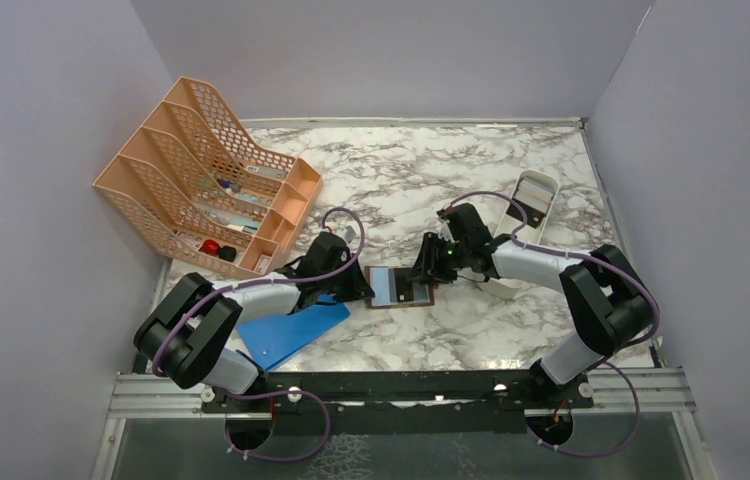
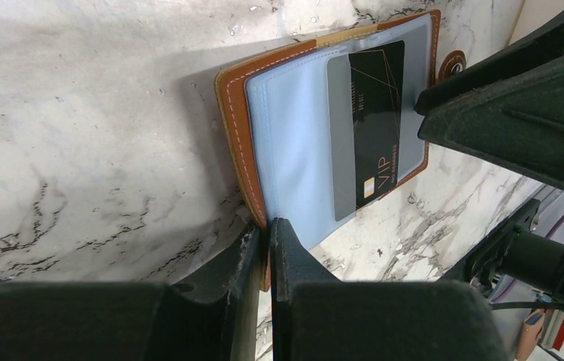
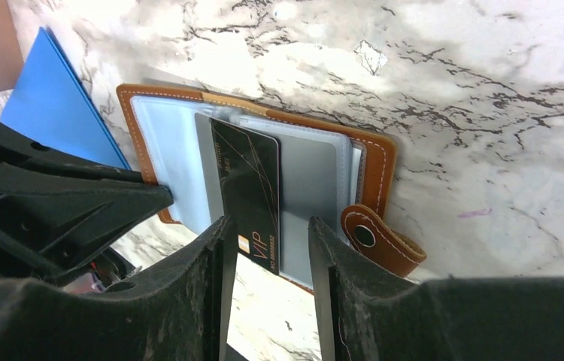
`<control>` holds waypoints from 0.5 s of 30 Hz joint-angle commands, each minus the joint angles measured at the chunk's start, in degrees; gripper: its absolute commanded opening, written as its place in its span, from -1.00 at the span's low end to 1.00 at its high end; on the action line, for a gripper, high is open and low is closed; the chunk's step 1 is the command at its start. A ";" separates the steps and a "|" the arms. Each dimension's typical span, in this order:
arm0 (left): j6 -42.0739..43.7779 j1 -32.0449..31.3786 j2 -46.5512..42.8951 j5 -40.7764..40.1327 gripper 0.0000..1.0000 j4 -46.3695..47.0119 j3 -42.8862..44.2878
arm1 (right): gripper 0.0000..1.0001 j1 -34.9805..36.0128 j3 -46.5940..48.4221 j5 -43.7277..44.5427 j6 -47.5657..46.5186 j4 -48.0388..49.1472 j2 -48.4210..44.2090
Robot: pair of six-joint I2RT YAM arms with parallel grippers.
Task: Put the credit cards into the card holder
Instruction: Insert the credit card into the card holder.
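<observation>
The wallet's (image 2: 235,143) left edge is pinched by the left gripper (image 2: 268,227); the black card (image 3: 249,180) is straddled by the right gripper's (image 3: 268,226) parted jaws.

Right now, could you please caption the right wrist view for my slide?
Right gripper open around black card sitting partly inside brown card holder.
</observation>
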 commanded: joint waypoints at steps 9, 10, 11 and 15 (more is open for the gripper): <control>-1.29 -1.01 0.00 2.38 -0.75 3.12 -1.04 | -0.09 0.10 -0.26 -1.02 -2.36 0.47 1.49; -1.30 -1.10 0.05 2.48 -0.75 3.25 -1.01 | -0.09 0.18 -0.51 -1.53 -1.99 1.28 1.93; -1.30 -1.19 0.15 2.50 -0.75 3.33 -1.03 | -0.09 0.31 -0.68 -1.91 -1.70 1.97 2.30; -1.21 -1.40 0.16 2.44 -0.74 3.54 -1.00 | -0.08 0.90 -1.23 -4.33 -1.80 5.17 3.31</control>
